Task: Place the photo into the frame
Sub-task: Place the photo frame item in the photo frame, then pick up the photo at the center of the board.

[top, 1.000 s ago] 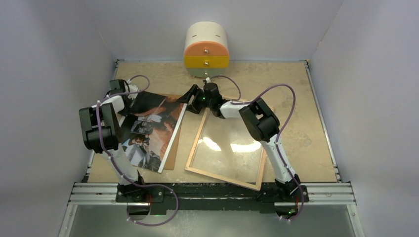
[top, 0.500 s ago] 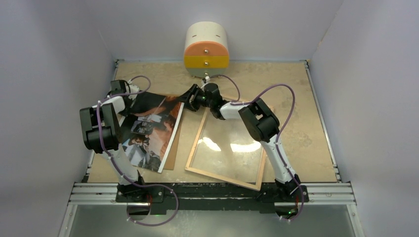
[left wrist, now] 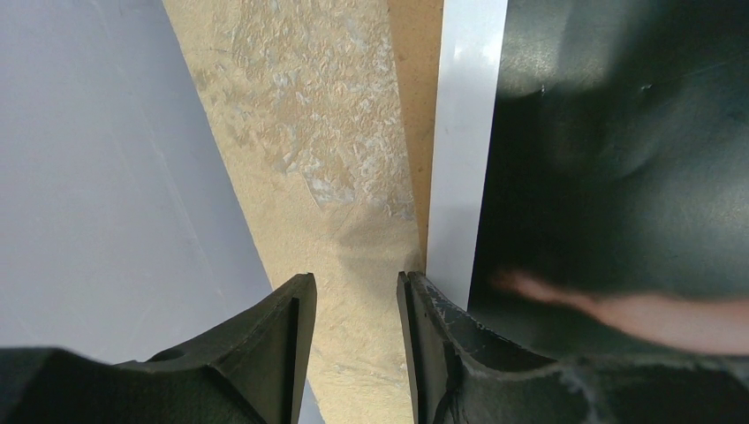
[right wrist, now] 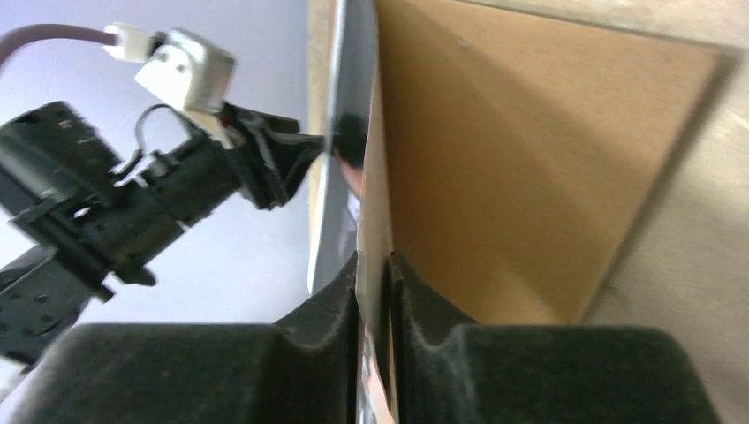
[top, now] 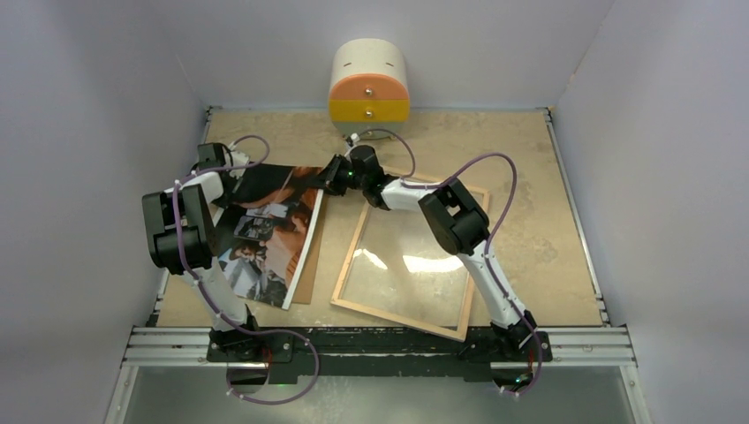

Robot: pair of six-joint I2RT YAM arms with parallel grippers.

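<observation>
The right claw (right wrist: 374,258) has travelled left from the far left corner of the frame (top: 399,316) to the far right corner of the photo (top: 265,238). Wide open a second ago, its fingers are now pressed together on the photo's thin edge. That corner stands a little off the brown backing board (top: 307,281) beneath it. The rest of the photo lies on the board at the left of the counter (top: 530,212), just beside the frame, which lies flat where it was. The left claw (left wrist: 353,283) has not moved. It sits partly open at the photo's far left edge, with bare counter showing between its fingers and one finger touching the white border.
</observation>
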